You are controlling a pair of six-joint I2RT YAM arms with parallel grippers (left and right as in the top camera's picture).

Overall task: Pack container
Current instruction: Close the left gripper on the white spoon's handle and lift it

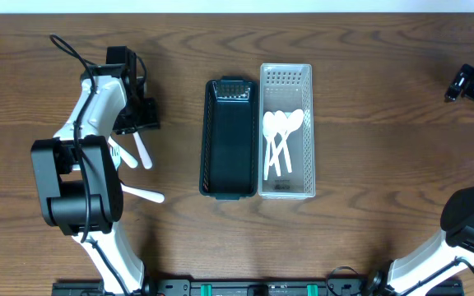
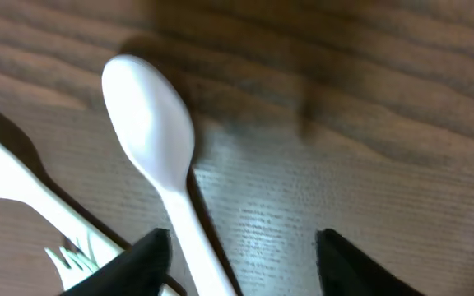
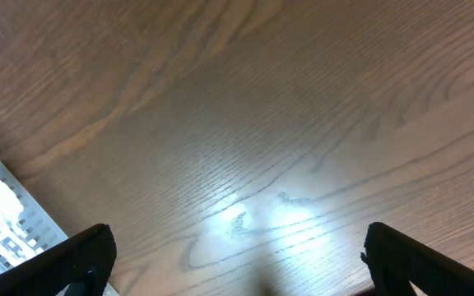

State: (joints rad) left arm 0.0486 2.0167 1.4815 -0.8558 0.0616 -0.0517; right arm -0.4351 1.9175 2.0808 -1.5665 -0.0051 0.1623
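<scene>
A white perforated container (image 1: 304,76) in the middle of the table holds several white plastic spoons (image 1: 280,131). A black tray (image 1: 210,123) stands against its left side. My left gripper (image 1: 135,123) is low over loose cutlery at the left. In the left wrist view it (image 2: 241,255) is open, with a white spoon (image 2: 151,131) lying on the wood, its handle between the fingers. A white fork (image 2: 23,193) lies to the left. My right gripper (image 1: 471,82) is open and empty at the far right edge, also in the right wrist view (image 3: 237,255).
Another white utensil (image 1: 142,194) lies on the table in front of the left arm. A corner of the white container (image 3: 2,214) shows at the left of the right wrist view. Bare wood lies under the right gripper.
</scene>
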